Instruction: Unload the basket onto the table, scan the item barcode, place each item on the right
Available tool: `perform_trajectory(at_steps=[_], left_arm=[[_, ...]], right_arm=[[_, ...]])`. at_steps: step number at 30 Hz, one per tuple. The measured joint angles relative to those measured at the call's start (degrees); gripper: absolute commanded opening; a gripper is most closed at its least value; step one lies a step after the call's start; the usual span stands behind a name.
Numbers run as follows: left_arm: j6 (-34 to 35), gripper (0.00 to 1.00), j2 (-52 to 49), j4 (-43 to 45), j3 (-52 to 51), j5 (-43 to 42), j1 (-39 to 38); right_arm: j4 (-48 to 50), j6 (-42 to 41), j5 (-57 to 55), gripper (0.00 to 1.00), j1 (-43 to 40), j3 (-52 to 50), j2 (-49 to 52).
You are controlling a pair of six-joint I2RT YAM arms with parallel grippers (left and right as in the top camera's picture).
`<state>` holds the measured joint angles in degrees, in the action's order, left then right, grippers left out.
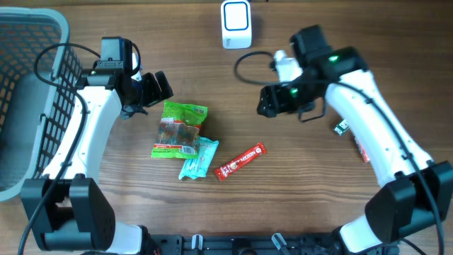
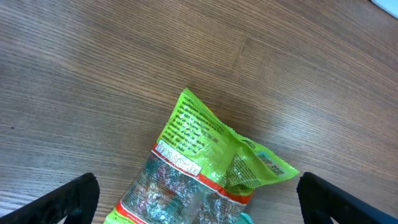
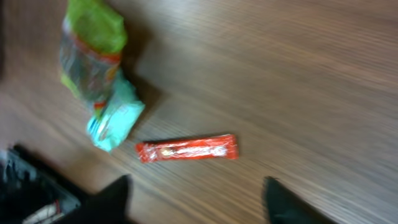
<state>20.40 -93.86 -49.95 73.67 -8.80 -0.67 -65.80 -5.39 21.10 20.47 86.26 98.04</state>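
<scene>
Three items lie mid-table: a green snack packet (image 1: 180,127), a teal packet (image 1: 198,157) partly under its right side, and a red bar (image 1: 239,161). A white barcode scanner (image 1: 236,25) stands at the far edge. My left gripper (image 1: 157,88) hovers open just beyond the green packet's top edge; the left wrist view has the green packet (image 2: 205,162) lying between the spread fingers (image 2: 62,202). My right gripper (image 1: 271,100) is open and empty to the right of the items. The blurred right wrist view shows the red bar (image 3: 186,149) ahead of its fingers (image 3: 286,202).
A grey wire basket (image 1: 28,99) fills the left edge. A black cable (image 1: 244,67) loops beside the scanner. A small green-white item (image 1: 342,127) and a red item (image 1: 362,150) lie under the right arm.
</scene>
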Motion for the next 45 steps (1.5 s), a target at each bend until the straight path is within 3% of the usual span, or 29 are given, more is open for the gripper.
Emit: perform_trajectory(at_steps=[2,4,7,12,18,23,30,34,37,40,45], left_arm=[[0.02,1.0,0.0,-0.02,0.0,0.0,0.0],[0.02,1.0,0.0,-0.02,0.0,0.0,0.0],[0.0,1.0,0.0,0.0,0.0,0.0,0.0],[0.02,1.0,-0.02,-0.02,0.0,0.0,0.0],[0.02,1.0,0.0,-0.02,0.0,0.0,0.0],[0.02,1.0,-0.02,-0.04,0.0,0.0,0.0],[0.0,1.0,0.0,-0.02,0.0,0.02,0.0],[0.02,1.0,-0.02,-0.02,0.0,0.0,0.0],[0.02,1.0,0.0,-0.02,0.0,0.0,0.0],[0.02,1.0,-0.02,-0.02,0.0,0.0,0.0],[0.02,1.0,0.0,0.0,0.0,0.0,0.0]], right_arm=[[2.32,-1.09,0.31,0.37,3.32,-1.81,0.0],[5.81,-3.65,-1.25,0.5,7.41,-4.81,0.04],[9.6,-8.09,-7.5,0.51,12.31,-9.49,0.11],[21.44,-11.78,-14.38,0.37,14.84,-18.47,0.28],[36.02,-12.33,-18.56,0.27,14.84,-29.9,0.39],[42.34,-12.57,-27.58,0.27,14.84,-35.58,0.42],[39.95,-13.44,-36.61,0.53,12.37,-36.72,0.28],[40.68,-12.55,-32.39,0.55,9.49,-36.72,0.02],[42.05,-3.28,-20.63,0.48,9.09,-36.74,-0.02],[42.27,5.18,-9.97,0.49,9.16,-36.74,-0.07],[41.66,9.42,-4.22,0.47,9.38,-37.05,0.0]])
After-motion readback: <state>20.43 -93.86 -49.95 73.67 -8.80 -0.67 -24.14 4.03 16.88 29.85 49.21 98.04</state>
